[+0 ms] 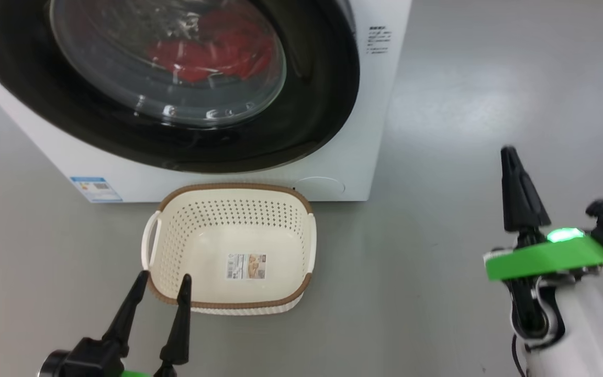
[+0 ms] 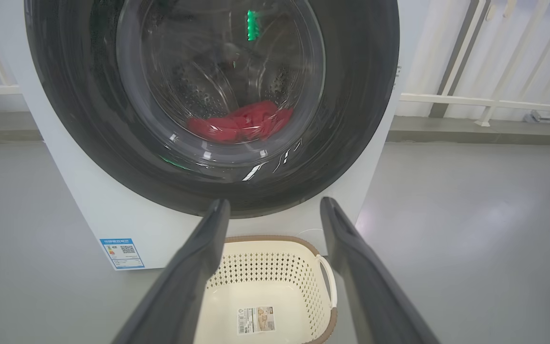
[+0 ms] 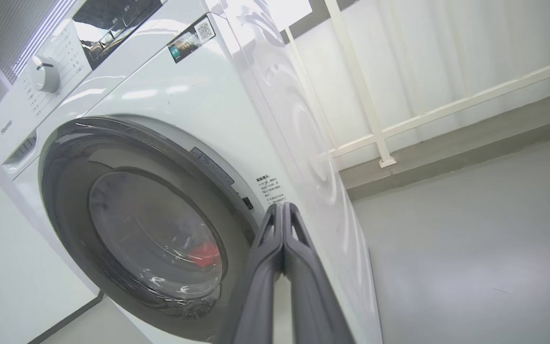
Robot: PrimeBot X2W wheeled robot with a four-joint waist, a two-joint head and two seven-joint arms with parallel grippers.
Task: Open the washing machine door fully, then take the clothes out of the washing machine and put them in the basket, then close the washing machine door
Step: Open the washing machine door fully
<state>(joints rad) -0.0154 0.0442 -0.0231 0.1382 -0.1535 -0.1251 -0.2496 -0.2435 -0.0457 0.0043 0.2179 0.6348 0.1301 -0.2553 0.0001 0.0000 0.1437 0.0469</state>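
The white washing machine point(image 1: 364, 157) stands ahead with its round black-framed door point(image 1: 312, 104) closed against its front. Red clothes point(image 1: 212, 50) lie inside the drum, seen through the glass bowl. The cream basket point(image 1: 280, 220) sits on the floor right before the machine, with nothing in it but a paper label. My left gripper point(image 1: 163, 280) hovers open at the basket's near left corner. My right gripper point(image 1: 509, 152) is shut on nothing, off to the right above bare floor. In the right wrist view its fingertips point(image 3: 282, 210) point at the door's right rim point(image 3: 217, 191), still apart from it.
Grey floor point(image 1: 464, 104) spreads wide to the right of the machine. A white railing point(image 3: 380, 138) and pale wall stand behind it. A blue label point(image 1: 96, 189) sits on the machine's lower left corner.
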